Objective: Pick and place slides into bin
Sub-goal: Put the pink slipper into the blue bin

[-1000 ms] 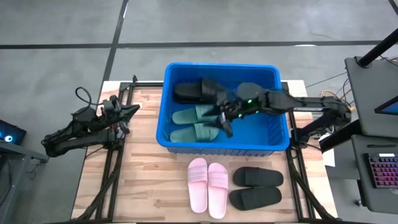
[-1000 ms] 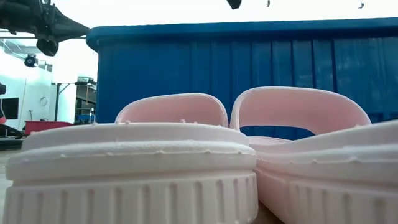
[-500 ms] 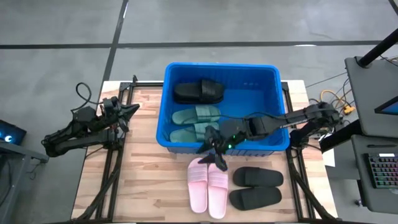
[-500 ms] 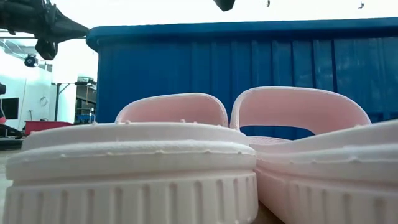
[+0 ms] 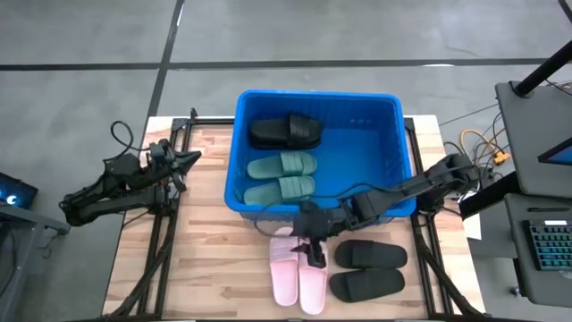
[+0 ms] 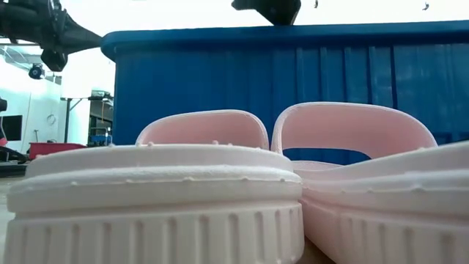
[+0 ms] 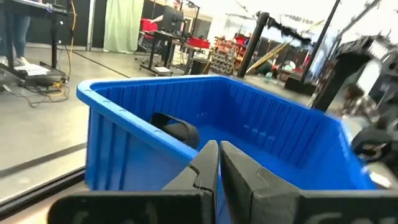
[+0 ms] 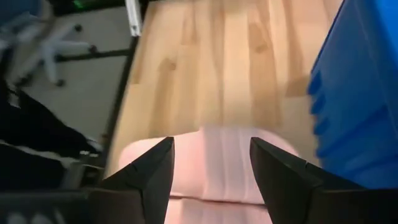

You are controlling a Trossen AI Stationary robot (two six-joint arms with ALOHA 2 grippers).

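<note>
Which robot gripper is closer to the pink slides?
The right one. The right gripper hangs open right over the pink slides, in front of the blue bin. The left gripper waits shut far off, beyond the bin's left wall.

The tabletop [image 5: 210,259] was of pale wood planks, set on a dark metal frame. Around it lay a grey concrete floor [image 5: 80,54] crossed by dark seams. To one side stood a grey desk [image 5: 536,116] with a keyboard [image 5: 547,250] lit in teal. Loose cables [image 5: 474,143] trailed near the table's corner. Beyond, the room was a bright workshop: a green curtain [image 7: 124,25], shelves with red items [image 7: 199,46], dark stands and a black pole [image 7: 252,37]. Strong white light washed the far side [image 6: 80,73].
</note>
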